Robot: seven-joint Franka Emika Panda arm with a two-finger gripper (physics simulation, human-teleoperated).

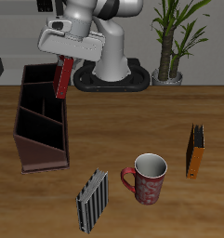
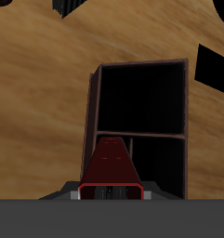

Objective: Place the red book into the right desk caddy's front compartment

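The end effector [image 1: 60, 58] hangs above the back end of the right desk caddy [image 1: 30, 139], clamped on the red book [image 1: 61, 78], which dangles from it nearly upright (tilted a touch), its lower end level with the caddy's rear rim. The wrist view looks straight down the red book [image 2: 112, 163] into the dark compartments of the right desk caddy [image 2: 93, 121], the book lined up over the box rather than beside it; whether it touches a wall cannot be told.

The caddy sits along one side edge of the bench [image 1: 132, 112], its tall end toward the back, its low end toward the front edge. One caddy only in view.

Around it: one grey ribbed book [image 1: 92, 200] lies near the bench's front edge, just beyond the caddy's low end. Beside that stands one red mug [image 1: 148, 178], close but apart. One orange book [image 1: 195, 151] stands upright near the opposite side edge, well apart from everything. One potted plant [image 1: 174, 37] rises at the back, beside the robot's base [image 1: 113, 76]. Nothing stands between book and caddy.
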